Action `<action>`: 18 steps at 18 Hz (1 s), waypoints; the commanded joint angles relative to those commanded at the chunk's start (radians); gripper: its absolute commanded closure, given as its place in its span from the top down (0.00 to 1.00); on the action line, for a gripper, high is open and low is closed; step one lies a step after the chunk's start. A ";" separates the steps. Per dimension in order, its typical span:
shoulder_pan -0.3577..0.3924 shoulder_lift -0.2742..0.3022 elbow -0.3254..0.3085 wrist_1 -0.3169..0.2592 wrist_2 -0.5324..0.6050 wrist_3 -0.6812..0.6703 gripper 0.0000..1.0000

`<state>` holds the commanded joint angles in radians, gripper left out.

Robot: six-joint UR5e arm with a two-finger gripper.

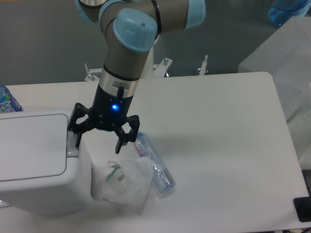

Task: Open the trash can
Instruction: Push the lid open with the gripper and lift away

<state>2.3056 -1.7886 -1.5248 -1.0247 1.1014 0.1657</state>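
Observation:
The trash can [39, 165] is a large boxy white bin at the left front of the table, with its flat lid [29, 145] down. A grey push tab [72, 143] sits at the lid's right edge. My gripper [97, 138] hangs right of the bin, open and empty. Its left finger [77, 132] is right over the push tab; I cannot tell whether it touches. Its right finger [119, 144] is above the small white plastic bag [124, 182].
A wrapped blue-and-white packet [154, 164] lies right of the bag. A water bottle [7, 101] stands at the far left behind the bin. A translucent container [286, 53] stands beyond the table's right edge. A dark object [303, 209] is at the lower right.

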 joint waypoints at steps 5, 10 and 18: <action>0.000 -0.005 0.000 0.002 0.000 0.000 1.00; 0.000 -0.008 0.072 0.020 0.002 0.015 1.00; 0.069 -0.058 0.190 0.032 0.177 0.179 1.00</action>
<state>2.3746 -1.8469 -1.3345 -0.9925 1.2788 0.3445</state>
